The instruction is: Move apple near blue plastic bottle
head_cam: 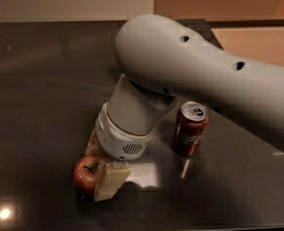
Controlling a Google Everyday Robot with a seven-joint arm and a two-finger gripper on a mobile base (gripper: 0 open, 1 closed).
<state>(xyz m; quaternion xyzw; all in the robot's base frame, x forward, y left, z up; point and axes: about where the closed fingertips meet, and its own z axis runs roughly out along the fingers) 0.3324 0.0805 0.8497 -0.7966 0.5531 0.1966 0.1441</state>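
The tool (99,172) is down at the bench (45,81) surface close to the front edge, left of the middle, hanging from the wrist of the big grey arm (204,66) that reaches in from the right edge. Whether it is open or clamped I cannot tell. The apple (85,173) lies right against the tool's left side, touching its pale front part, stem up, so it sits toward the front-left corner from the tool. Being round, it has no long axis to line up with. A red can (190,129) stands upright to the right, apart from the tool. The bottle does not show anywhere; the arm covers much of the middle of the bench, so which way the apple must travel cannot be judged.
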